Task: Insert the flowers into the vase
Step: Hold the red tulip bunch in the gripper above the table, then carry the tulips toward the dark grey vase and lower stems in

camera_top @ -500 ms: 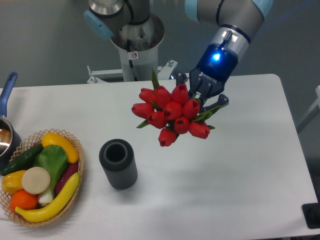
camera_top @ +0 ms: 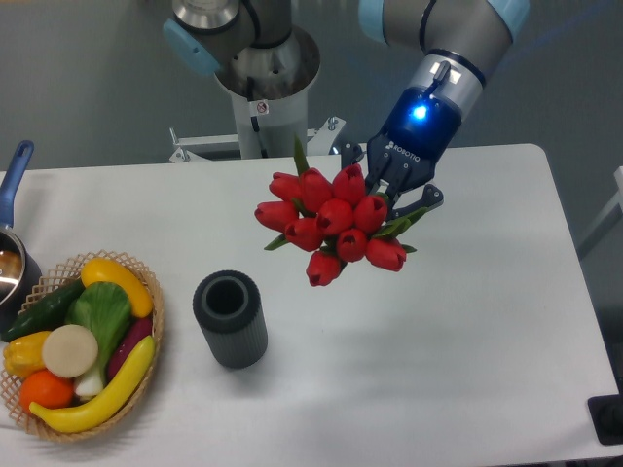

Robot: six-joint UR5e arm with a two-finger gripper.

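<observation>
Camera view: gripper [camera_top: 397, 199] clamped on the stems behind the flowers [camera_top: 331, 226], held aloft up-right of the vase [camera_top: 231, 318]; the bunch looks light and soft, best gripped by its stems.

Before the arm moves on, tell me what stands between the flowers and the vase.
Nothing visible does. The gripper holds the flowers in the air, up and right of the vase. Only bare table lies between them, and the vase's mouth is open. The basket sits left, off the path.
</observation>
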